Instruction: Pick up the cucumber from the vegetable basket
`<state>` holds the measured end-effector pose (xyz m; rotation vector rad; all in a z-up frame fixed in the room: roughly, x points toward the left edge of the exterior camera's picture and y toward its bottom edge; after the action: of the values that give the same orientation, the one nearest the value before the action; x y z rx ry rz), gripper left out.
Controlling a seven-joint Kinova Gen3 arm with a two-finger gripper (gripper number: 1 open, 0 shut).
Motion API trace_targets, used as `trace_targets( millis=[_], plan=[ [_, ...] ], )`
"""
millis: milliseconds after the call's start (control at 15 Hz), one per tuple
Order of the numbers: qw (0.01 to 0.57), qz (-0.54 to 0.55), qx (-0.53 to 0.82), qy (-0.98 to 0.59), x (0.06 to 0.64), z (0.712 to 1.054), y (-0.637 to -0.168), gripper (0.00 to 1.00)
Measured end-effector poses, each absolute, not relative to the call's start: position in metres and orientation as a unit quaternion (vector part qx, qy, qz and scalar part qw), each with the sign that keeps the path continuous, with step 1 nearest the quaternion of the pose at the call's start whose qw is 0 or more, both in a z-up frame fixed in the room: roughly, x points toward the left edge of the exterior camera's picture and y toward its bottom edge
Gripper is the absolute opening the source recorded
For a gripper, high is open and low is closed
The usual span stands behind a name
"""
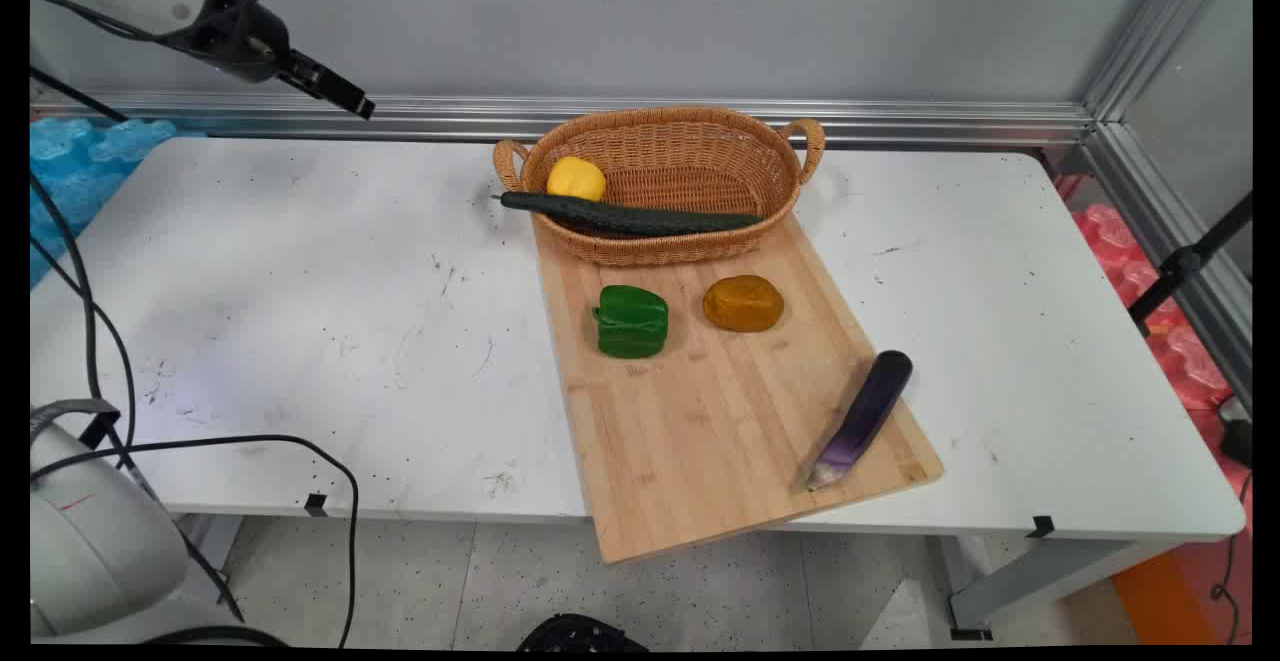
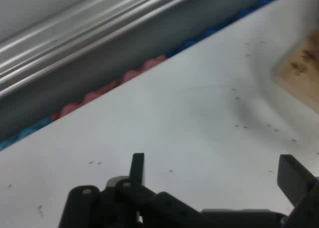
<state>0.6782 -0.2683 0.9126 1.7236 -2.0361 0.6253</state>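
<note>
Your black two-finger hand [image 1: 345,96] hangs high above the far left of the white surface [image 1: 300,321], empty, with its fingers [image 2: 137,168] spread wide apart. It's well apart from everything else. To its right, a woven wicker basket [image 1: 680,241] sits on the far end of a light wooden cutting board [image 1: 720,421], holding a yellow round vegetable [image 1: 575,179] and a long dark green cucumber [image 1: 630,216]. On the board lie a green bell pepper [image 1: 632,321], a brownish-orange lump [image 1: 743,303] and a purple eggplant [image 1: 862,419].

table [image 1: 300,321] left half bare | board [image 1: 700,411], basket [image 1: 680,156] crowd right, seemingly
</note>
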Motion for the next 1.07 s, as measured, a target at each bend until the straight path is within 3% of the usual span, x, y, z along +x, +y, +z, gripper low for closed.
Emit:
trace_targets(
  millis=[467,1067],
  plan=[
    [0.216,0.196,0.500,-0.815,0.624,0.930,-0.289,1.00],
    [0.237,0.136,0.327,-0.904,0.536,0.942,-0.355,1.00]
  ],
)
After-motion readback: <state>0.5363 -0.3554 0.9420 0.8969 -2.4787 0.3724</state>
